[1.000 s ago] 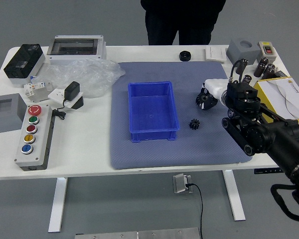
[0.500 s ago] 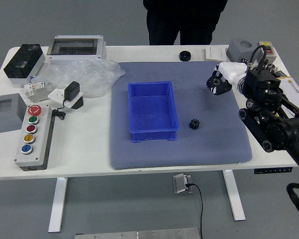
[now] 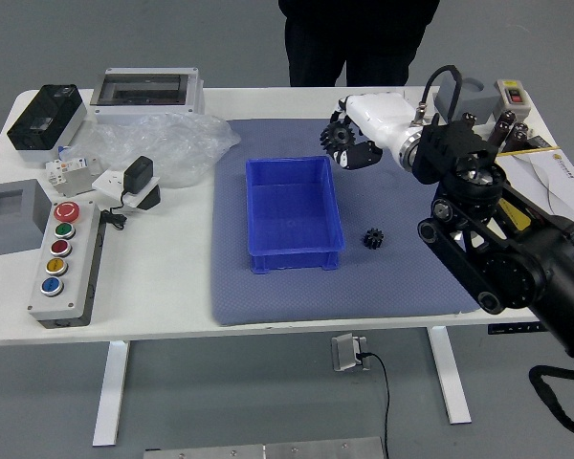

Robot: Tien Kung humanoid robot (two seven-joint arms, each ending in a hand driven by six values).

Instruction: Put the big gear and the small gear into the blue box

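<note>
We look down on a white bench [image 3: 163, 306] with a gray mat [image 3: 402, 296] across its middle. From the right edge, the robot's right arm [image 3: 493, 244] reaches over the mat toward the far side. The right hand [image 3: 381, 117], white with black fingers, is pinching the big gear [image 3: 337, 137], a dark toothed wheel, at its fingertips. We see the gear just by the far right corner of the blue box [image 3: 295, 260]; we cannot tell how high it is held.

The blue box is open-topped and sits on the mat, left of the hand. The small gear [image 3: 373, 238], black, lies on the mat to the right of the box, near it but not touching.

Along the bench's left edge we find a gray block [image 3: 14, 218] and, beside it, a button panel [image 3: 77, 292] with red, green, red, yellow and blue buttons, the blue one nearest us. Toward the far left corner are a black-topped box [image 3: 46, 117] and a crumpled clear plastic bag [image 3: 163, 143]. At the right edge, a yellow-rimmed box [image 3: 562, 177] lies partly behind the arm. Beyond the far edge stands a person in dark clothes [image 3: 349, 43].
</note>
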